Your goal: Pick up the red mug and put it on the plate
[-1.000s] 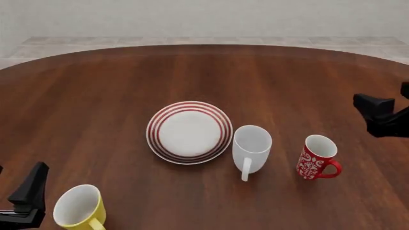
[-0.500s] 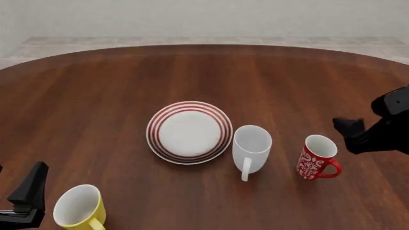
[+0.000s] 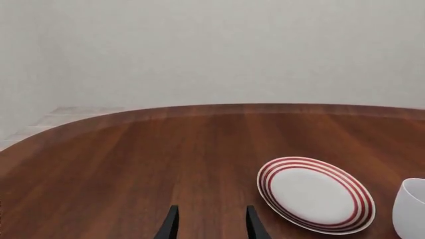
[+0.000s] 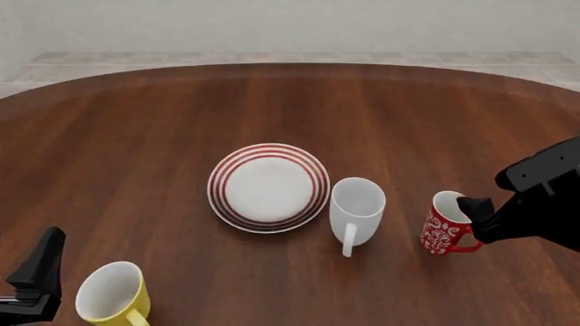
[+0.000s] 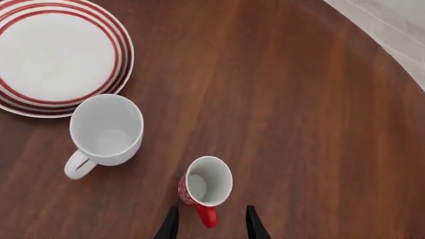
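The right gripper [image 5: 207,223], jaws spread, has swung in over the last second and now hangs above the red mug [image 4: 444,228], handle between its fingers: a grasp looks imminent. The floral mug stands upright right of the white mug [image 4: 355,208]; beyond that lies the plate [image 4: 269,187]. The left gripper [image 3: 208,224] is parted, idle.
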`<action>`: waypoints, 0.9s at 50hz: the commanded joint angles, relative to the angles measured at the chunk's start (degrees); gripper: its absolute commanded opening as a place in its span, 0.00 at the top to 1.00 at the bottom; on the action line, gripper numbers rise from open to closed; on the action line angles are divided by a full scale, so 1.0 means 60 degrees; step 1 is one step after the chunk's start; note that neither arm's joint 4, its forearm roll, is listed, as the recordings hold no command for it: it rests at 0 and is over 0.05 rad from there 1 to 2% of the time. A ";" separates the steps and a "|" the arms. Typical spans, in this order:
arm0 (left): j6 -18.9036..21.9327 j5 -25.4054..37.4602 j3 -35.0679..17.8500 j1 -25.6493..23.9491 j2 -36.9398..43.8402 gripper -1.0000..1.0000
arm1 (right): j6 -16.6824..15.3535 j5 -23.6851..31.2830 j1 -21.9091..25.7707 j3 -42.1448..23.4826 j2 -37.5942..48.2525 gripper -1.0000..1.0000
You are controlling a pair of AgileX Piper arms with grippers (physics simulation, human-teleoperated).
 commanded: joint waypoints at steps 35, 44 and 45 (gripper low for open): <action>0.0044 0.0020 -0.0025 -0.0022 0.0006 0.00 | 0.0142 -0.1788 -0.0249 0.1220 0.1353 0.00; 0.0018 -0.0046 0.0067 -0.0002 -0.0006 0.00 | 0.0213 -0.2182 -0.0113 0.1333 0.1767 0.00; 0.0018 -0.0052 0.0073 0.0001 -0.0006 0.00 | 0.0241 -0.2185 -0.0115 0.1318 0.1800 0.00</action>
